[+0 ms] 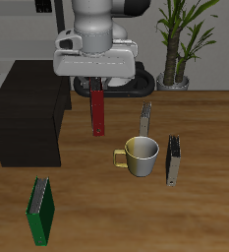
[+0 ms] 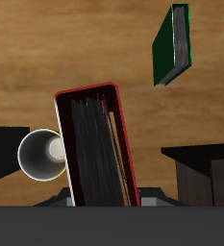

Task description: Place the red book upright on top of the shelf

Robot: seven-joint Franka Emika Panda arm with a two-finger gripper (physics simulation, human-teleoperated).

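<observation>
Hand (image 1: 96,89) pinching red book (image 1: 97,113) upright above table, wrist view shows its pages, shelf (image 1: 28,128) beside

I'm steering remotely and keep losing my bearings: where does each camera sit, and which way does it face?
Exterior view: sits in front of and above the table, facing the robot's base; shows the arm and pincer holding the red book hanging beside the shelf.
Wrist view: rides on the pincer, looking down along the red book to the table; only a dark edge of the pincer and parts of both fingers show.
Shared: red book, mug, green book, shelf.
</observation>
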